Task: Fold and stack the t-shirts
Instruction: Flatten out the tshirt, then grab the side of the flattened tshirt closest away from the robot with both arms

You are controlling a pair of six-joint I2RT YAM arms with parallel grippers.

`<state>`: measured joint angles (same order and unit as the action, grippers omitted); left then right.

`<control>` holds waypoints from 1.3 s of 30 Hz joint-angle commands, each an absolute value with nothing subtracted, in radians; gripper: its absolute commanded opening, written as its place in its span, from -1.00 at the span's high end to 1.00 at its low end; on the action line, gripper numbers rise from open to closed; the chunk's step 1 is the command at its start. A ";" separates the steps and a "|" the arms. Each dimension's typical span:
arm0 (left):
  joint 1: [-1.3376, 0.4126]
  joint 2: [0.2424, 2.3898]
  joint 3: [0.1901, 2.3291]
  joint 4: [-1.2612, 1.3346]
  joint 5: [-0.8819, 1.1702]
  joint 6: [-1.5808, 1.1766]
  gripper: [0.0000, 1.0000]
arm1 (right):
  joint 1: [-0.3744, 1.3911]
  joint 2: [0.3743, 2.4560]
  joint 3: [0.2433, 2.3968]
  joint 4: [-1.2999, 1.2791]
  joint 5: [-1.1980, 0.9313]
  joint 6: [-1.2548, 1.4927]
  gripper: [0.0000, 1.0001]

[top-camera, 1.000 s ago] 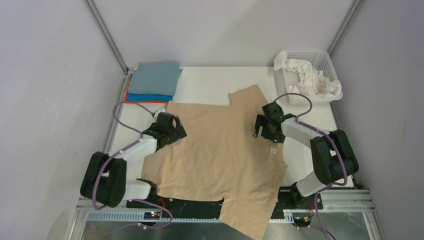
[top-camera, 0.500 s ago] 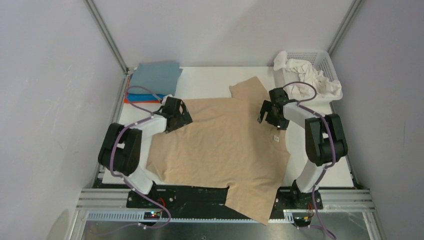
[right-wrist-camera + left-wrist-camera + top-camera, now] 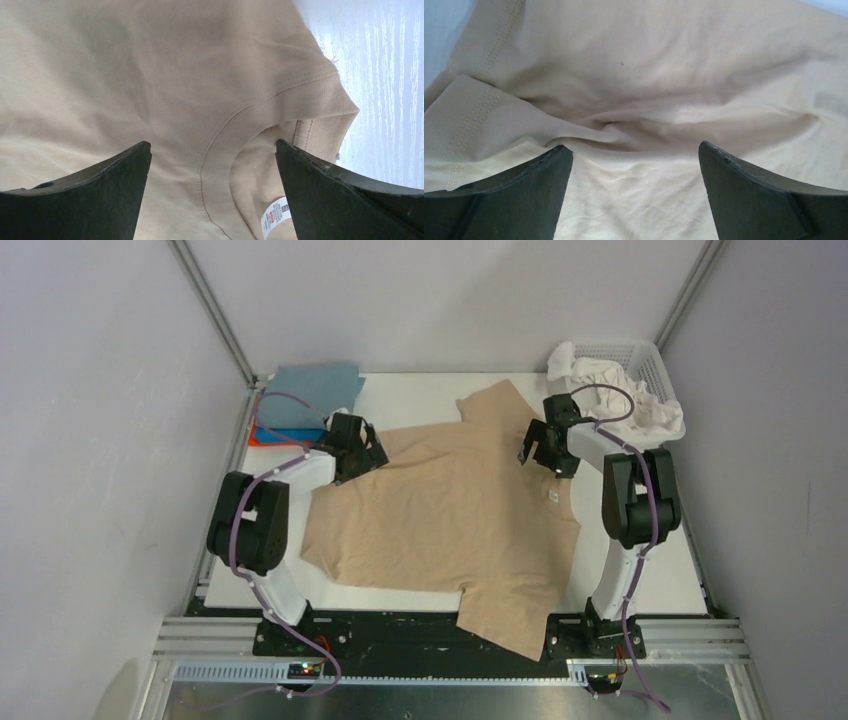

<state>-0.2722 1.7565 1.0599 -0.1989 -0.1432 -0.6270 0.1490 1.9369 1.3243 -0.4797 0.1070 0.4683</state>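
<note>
A soft tan short-sleeved t-shirt (image 3: 450, 510) lies spread on the white worktop (image 3: 420, 395). The left pincer (image 3: 634, 152) is open over rumpled cloth near a stitched hem (image 3: 474, 115). The right pincer (image 3: 212, 147), likewise open, straddles the collar (image 3: 235, 125).

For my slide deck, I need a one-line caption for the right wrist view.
Open right gripper above the tan t-shirt's collar and label, white table beyond.

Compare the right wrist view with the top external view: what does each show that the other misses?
Right wrist only: the collar stitching, between the open right gripper fingers. Top external only: the folded stack at back left, the basket of white cloth, and the left gripper on the shirt's far edge. Both: the tan t-shirt and its neck label.
</note>
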 commanded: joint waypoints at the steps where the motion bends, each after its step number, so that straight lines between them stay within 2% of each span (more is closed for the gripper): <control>1: -0.272 1.606 1.038 -0.189 -0.116 -0.614 -0.99 | 0.195 1.831 1.335 -0.498 0.119 0.435 -0.99; 8: -0.275 1.235 0.770 -0.282 -0.198 -0.674 -0.99 | 0.304 1.615 1.168 -0.475 0.158 0.472 -0.99; 14: -0.275 1.009 0.498 -0.355 -0.152 -0.774 -0.99 | 0.353 1.502 1.035 -0.434 0.126 0.496 -0.99; 18: -0.275 0.924 0.454 -0.518 -0.231 -0.832 -0.99 | 0.360 1.512 1.024 -0.451 0.119 0.496 -0.99; 21: -0.275 0.832 0.462 -0.656 -0.400 -0.907 -0.99 | 0.360 1.512 1.021 -0.452 0.123 0.491 -0.99; 25: -0.275 0.708 0.464 -0.814 -0.504 -1.016 -0.99 | 0.357 1.500 1.012 -0.454 0.146 0.487 -0.99; 33: -0.283 0.564 0.428 -0.922 -0.431 -1.136 -0.99 | 0.352 1.503 0.989 -0.432 0.133 0.490 -0.99; 39: -0.325 0.559 0.381 -0.923 -0.363 -1.205 -0.99 | 0.342 1.510 0.985 -0.426 0.122 0.490 -0.99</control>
<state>-0.2977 0.5533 0.4088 -0.8940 -0.3935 -1.1160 0.3504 1.5166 0.9855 -0.4496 0.1226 0.4782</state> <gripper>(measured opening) 0.995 0.993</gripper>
